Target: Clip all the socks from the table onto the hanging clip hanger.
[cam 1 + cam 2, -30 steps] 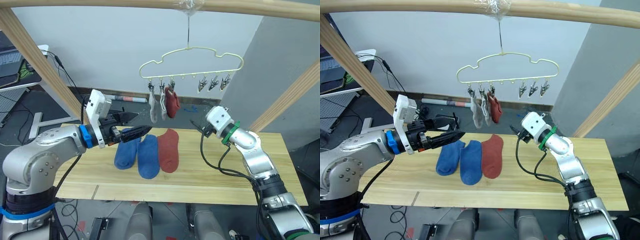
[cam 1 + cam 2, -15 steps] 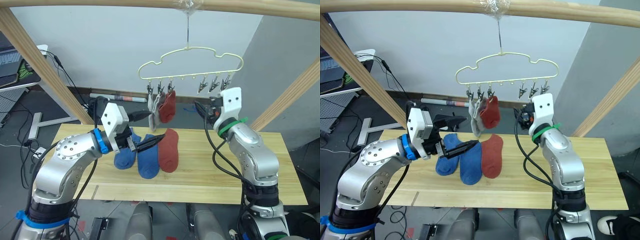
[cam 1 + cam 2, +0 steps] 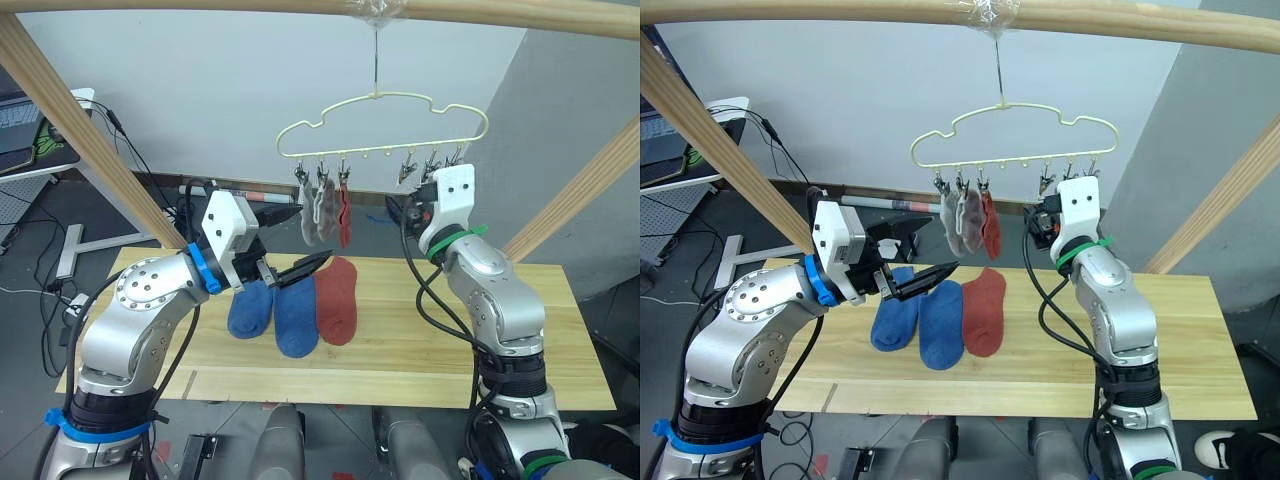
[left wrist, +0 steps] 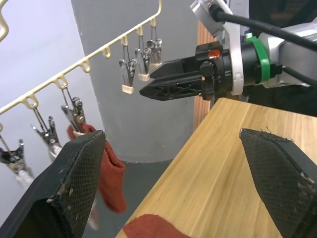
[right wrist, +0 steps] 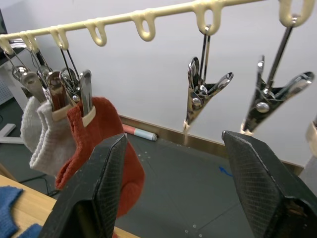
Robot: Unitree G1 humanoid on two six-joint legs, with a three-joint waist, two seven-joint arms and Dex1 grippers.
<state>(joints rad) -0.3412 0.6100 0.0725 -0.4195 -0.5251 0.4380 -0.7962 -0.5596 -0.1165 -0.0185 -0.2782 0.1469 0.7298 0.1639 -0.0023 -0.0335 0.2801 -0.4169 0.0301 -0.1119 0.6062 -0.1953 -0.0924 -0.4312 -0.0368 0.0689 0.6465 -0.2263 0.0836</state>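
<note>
I have 3 soft ankle socks point(image 3: 322, 208) clipped on the pale yellow wire clip hanger point(image 3: 381, 124) (2 grey, 1 red), 3 socks point(image 3: 296, 306) left on the light wooden plank table point(image 3: 420, 350), and my left gripper point(image 3: 300, 244) gapes wide and my right gripper point(image 5: 176, 188) is partly open, both holding nothing.

Table point(image 3: 480, 350): light wooden planks. On it, side by side: two blue socks point(image 3: 275, 308), one red sock point(image 3: 338, 300).

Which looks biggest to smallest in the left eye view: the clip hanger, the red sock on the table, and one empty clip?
1. clip hanger
2. red sock on the table
3. empty clip
</note>
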